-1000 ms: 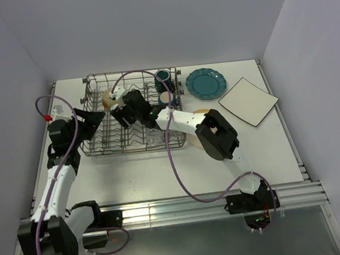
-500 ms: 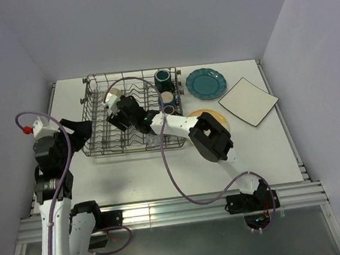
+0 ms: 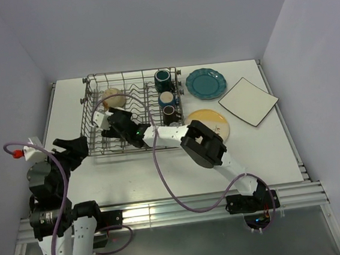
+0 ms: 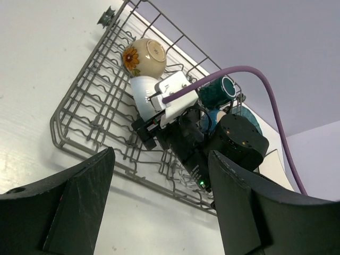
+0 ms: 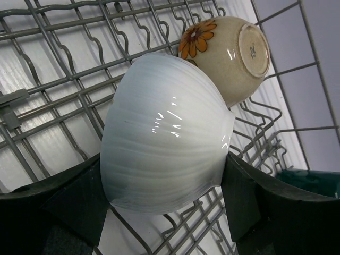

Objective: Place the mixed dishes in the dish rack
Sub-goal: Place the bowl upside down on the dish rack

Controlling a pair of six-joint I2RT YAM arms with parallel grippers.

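The dish rack (image 3: 130, 72) stands at the back left of the table. My right gripper (image 3: 104, 123) reaches into its left part, shut on a white ribbed bowl (image 5: 164, 133) that touches both fingers and hangs tilted just above the wires. A cream bowl with an orange flower (image 5: 228, 58) lies on its side right behind the white one. My left gripper (image 3: 79, 149) hovers open with nothing between its fingers over the table, off the rack's near left corner. In the left wrist view the white bowl (image 4: 143, 93) and the cream bowl (image 4: 144, 56) show ahead.
Three dark mugs (image 3: 166, 97) stand in a row along the rack's right side. To the right of the rack lie a teal scalloped plate (image 3: 205, 83), a yellow plate (image 3: 214, 121) partly under my right arm, and a white square plate (image 3: 248, 101).
My left arm has drawn back from the rack's left side toward the near left. The right gripper has carried the white bowl leftward and nearer inside the rack, uncovering the cream bowl.
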